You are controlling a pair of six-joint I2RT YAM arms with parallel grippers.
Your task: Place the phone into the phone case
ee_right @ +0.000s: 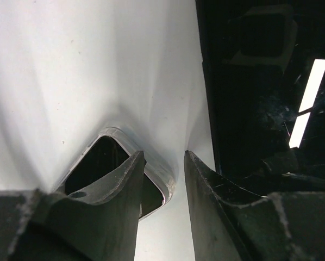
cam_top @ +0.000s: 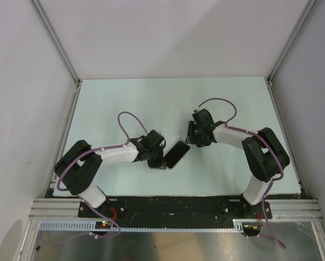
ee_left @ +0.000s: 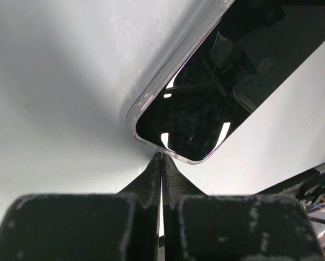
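Butts the closed-together left pincer (ee_left: 161, 157) against the near corner of the glossy black slab phone (cam_top: 177, 154), lying on the pale counter (cam_top: 151, 103) seemingly part-seated in the clear plastic case (ee_left: 143, 100), straddles the far case corner with the half-parted right pincer (ee_right: 163, 157), and risks skidding both through uneven pressing.

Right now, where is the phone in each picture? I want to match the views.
Top view: phone near the picture's centre, between left gripper and right gripper.
Left wrist view: upper right, one corner just beyond the closed left gripper.
Right wrist view: its dark screen fills the right side.
Shared landmark: the clear case rim, near the gripper in both wrist views.
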